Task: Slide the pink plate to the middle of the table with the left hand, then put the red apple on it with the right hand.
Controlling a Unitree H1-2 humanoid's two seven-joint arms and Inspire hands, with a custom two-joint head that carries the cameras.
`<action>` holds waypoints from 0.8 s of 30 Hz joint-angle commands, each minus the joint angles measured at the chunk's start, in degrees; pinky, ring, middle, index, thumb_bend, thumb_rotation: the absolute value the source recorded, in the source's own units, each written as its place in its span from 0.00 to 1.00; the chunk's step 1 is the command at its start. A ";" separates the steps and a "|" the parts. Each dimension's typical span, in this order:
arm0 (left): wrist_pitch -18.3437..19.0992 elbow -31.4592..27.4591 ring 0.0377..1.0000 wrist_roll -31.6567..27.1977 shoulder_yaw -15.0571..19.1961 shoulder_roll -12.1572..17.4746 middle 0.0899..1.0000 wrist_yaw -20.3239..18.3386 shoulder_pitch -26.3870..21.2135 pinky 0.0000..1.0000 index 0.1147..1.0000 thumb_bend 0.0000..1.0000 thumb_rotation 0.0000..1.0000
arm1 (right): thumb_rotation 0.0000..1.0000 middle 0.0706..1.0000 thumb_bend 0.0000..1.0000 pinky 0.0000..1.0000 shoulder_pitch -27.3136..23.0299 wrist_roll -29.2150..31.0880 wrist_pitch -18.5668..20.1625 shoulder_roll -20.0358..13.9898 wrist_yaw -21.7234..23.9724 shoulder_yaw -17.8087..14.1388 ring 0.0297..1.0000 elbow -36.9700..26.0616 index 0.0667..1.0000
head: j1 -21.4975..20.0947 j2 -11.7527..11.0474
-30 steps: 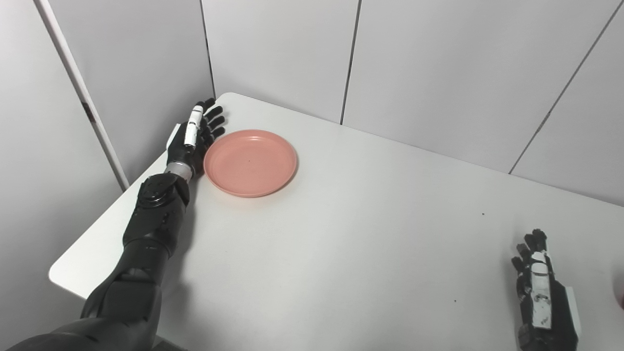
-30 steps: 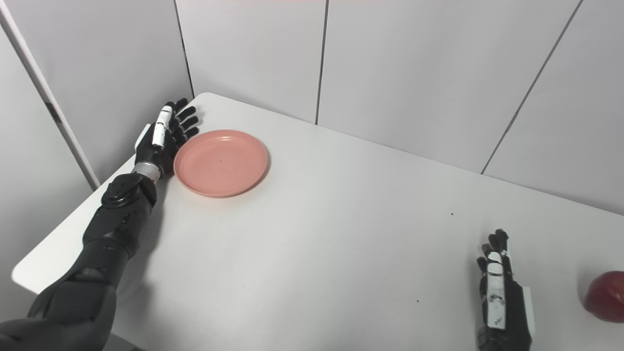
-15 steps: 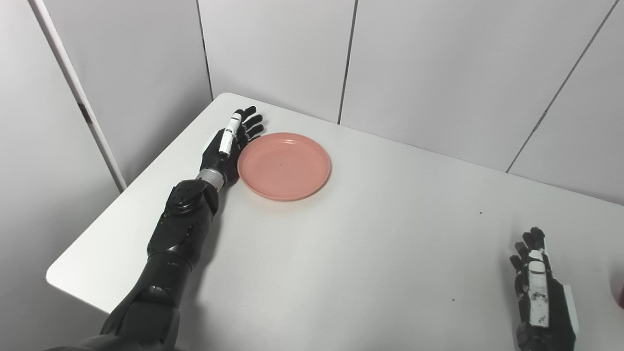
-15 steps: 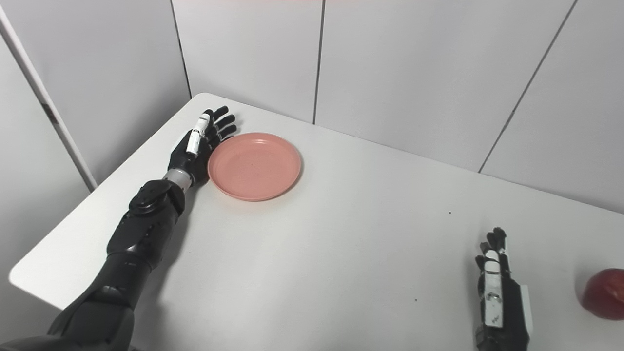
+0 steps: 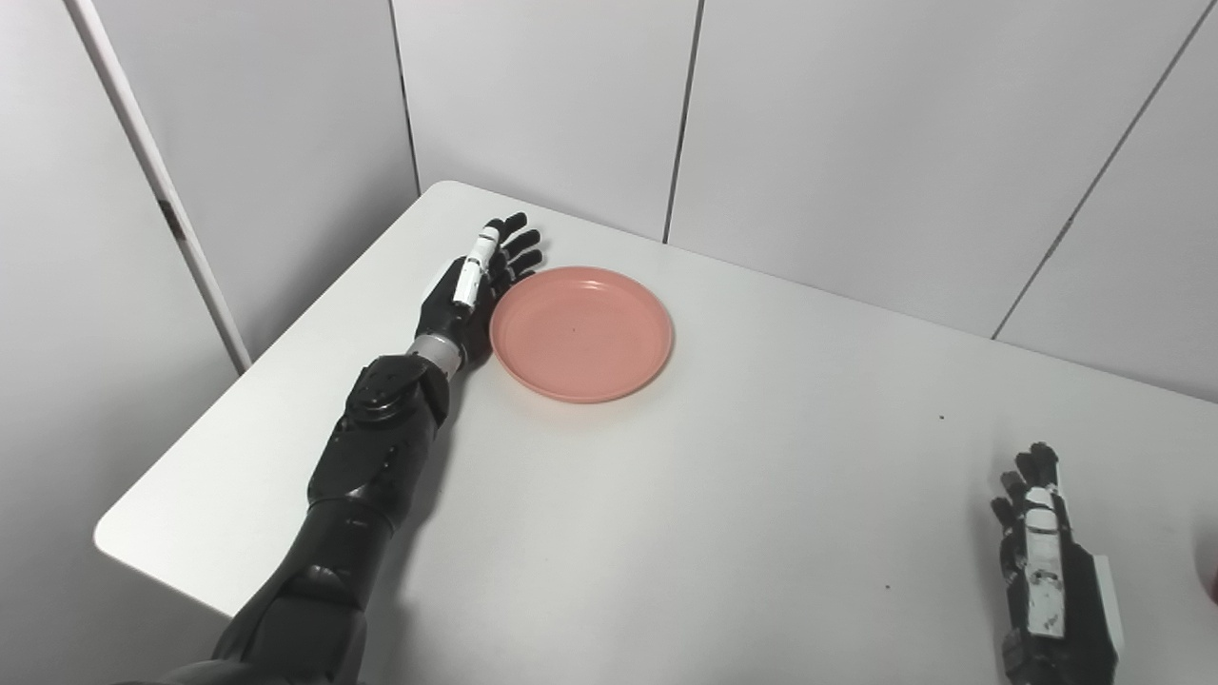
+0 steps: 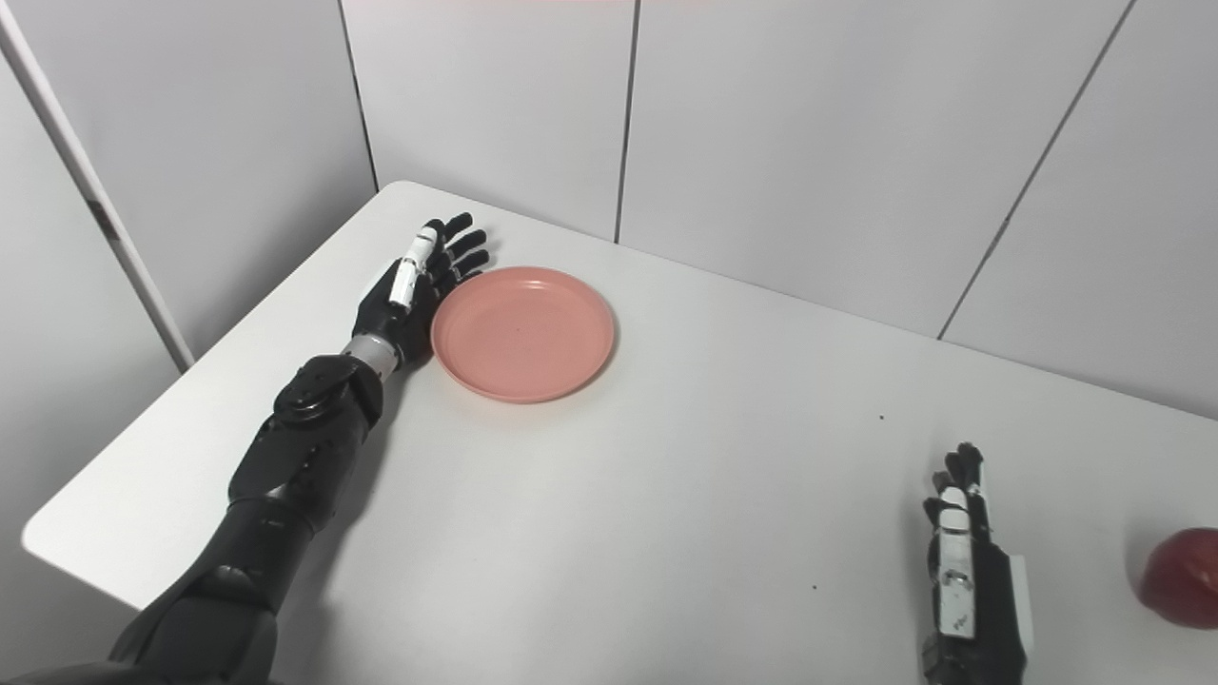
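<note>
The pink plate (image 5: pixel 580 332) lies flat on the white table (image 5: pixel 666 514), left of centre and towards the back. My left hand (image 5: pixel 473 287) stands on edge with fingers straight and apart, its palm side against the plate's left rim. The red apple (image 6: pixel 1181 577) rests at the right edge of the right eye view, near the table's front right; in the left eye view only a sliver shows at the border. My right hand (image 6: pixel 963 585) lies open on the table, left of the apple and apart from it, holding nothing.
Grey wall panels (image 5: pixel 809 133) close off the table's back and left sides. The table's left edge and front-left corner (image 5: pixel 109 533) lie near my left arm. A few dark specks (image 5: pixel 941 416) dot the tabletop.
My left hand has moved rightward across the table with the pink plate sliding ahead of it, away from the back-left corner. The right hand has stayed almost still.
</note>
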 commanded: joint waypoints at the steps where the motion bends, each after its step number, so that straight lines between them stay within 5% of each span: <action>1: 1.62 1.13 0.92 0.49 -1.12 -1.10 0.91 -0.91 -0.89 0.93 0.88 0.29 1.00 | 1.00 1.00 0.12 1.00 -0.98 0.26 -0.48 0.21 -0.06 -0.24 1.00 -1.66 1.00 | -0.13 0.11; 24: -0.16 5.22 0.91 1.22 -4.62 -5.43 0.90 -3.56 -2.11 0.91 0.87 0.31 1.00 | 1.00 1.00 0.13 1.00 -0.93 0.16 -0.29 0.82 -0.08 0.17 1.00 -2.07 1.00 | -2.39 1.61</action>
